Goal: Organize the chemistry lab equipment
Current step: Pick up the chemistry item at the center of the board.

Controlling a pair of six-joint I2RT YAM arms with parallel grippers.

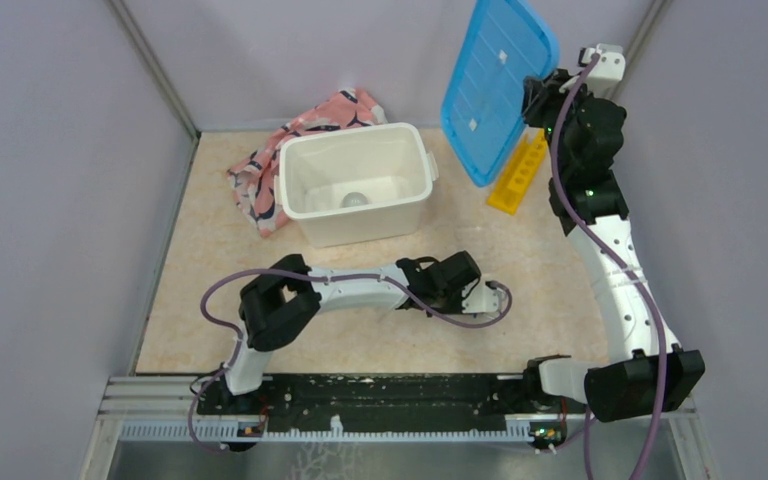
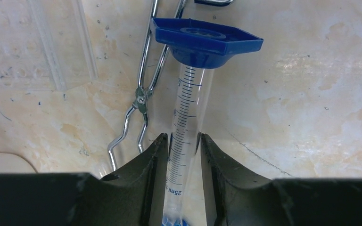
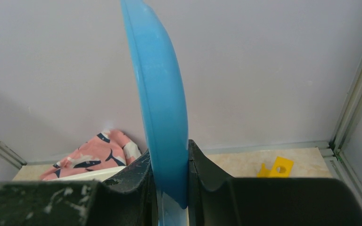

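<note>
My left gripper is narrowed to a slim gap and has a thin clear graduated tube with a blue six-sided cap between its two dark fingers. The pads stand on either side of the glass, not yet closed on it. The tube runs straight out from my wrist with the cap at the far end, over the mottled beige tabletop. I cannot tell whether the tube rests on the surface or is lifted off it. Just to its left lie the silver scissor-like metal tongs, flat on the table, with their handles running up behind the cap.

My right gripper is closed on the edge of a blue plastic lid and holds it upright, high at the back right of the table. Below it, the long yellow holed rack lies on the table near the back wall.

The open white plastic bin stands at the back centre, and the small whitish ball sits on its floor. A crumpled pink whale-patterned cloth lies against the bin's left side and back.
</note>
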